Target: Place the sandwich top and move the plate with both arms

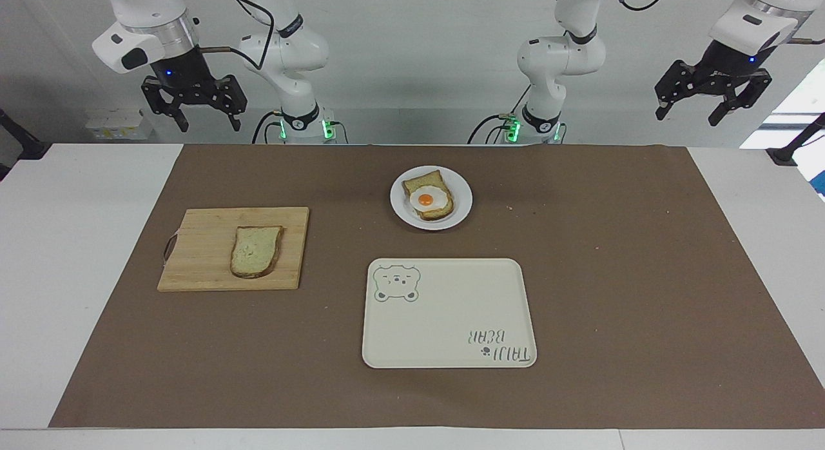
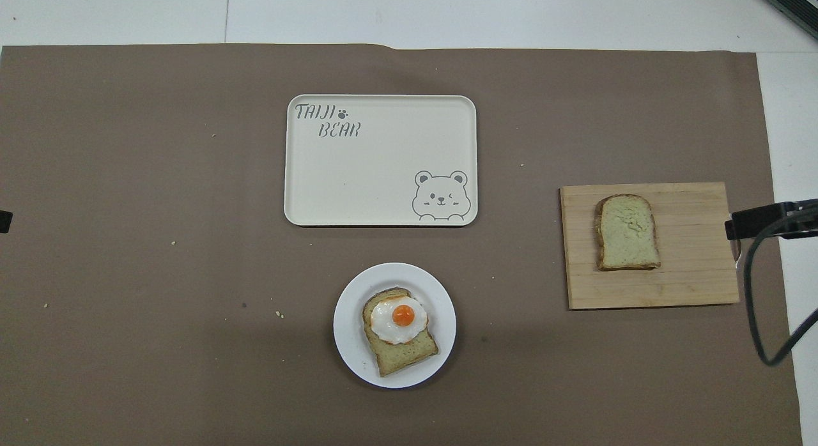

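The sandwich top [image 1: 256,251] [image 2: 627,232], a plain bread slice, lies flat on a wooden cutting board [image 1: 200,256] toward the right arm's end of the table. The small white plate [image 1: 399,208] [image 2: 348,344] sits mid-table near the robots and carries a bread slice with a fried egg [image 1: 428,197]. My right gripper [image 1: 207,122] hangs open and empty, high above the side edge of the table at the board's end. My left gripper [image 1: 688,117] waits open and empty, high at the other end. Neither touches anything.
A cream rectangular tray [image 1: 451,308] with a bear drawing lies farther from the robots than the plate, with nothing on it. Brown paper [image 1: 612,276] covers the table's middle, with a few crumbs on it. A black cable [image 2: 767,292] loops beside the board.
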Available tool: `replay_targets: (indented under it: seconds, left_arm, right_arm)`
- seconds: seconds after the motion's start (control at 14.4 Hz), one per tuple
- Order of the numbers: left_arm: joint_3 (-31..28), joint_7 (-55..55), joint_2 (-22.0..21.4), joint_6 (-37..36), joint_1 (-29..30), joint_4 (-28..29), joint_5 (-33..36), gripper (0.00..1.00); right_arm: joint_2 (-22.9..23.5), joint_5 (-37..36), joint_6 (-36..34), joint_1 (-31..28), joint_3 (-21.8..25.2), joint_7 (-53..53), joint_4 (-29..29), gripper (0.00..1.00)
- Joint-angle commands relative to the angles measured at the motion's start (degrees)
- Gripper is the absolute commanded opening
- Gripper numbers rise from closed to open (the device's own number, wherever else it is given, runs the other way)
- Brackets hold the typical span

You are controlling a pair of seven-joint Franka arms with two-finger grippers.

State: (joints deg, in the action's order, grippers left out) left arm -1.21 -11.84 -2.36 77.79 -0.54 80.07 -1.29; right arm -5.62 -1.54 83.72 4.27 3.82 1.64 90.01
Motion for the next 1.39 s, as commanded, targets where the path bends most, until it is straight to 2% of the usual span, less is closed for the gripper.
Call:
replay_targets:
  seconds: [0.0,0.97,1.11,1.32]
  left_arm:
    - [0.3,0.1,-0.4,-1.0,0.5,-0.3,0.5,1.00]
    - [0.3,0.1,-0.4,-1.0,0.5,-0.3,0.5,1.00]
    - [0.2,0.1,-0.4,-1.0,0.5,-0.3,0.5,1.00]
    - [0.3,0.1,-0.4,-1.1,0.5,-0.3,0.5,1.00]
  right_arm:
    - [0.2,0.7,0.0,-0.4,0.0,0.7,-0.4,1.00]
    - [0.2,0.6,0.0,-1.0,0.6,0.9,-0.4,1.00]
    - [-0.2,-0.8,-1.0,-0.9,0.7,1.3,0.4,1.00]
    - [-0.9,0.0,1.6,-2.4,1.6,1.7,3.1,1.00]
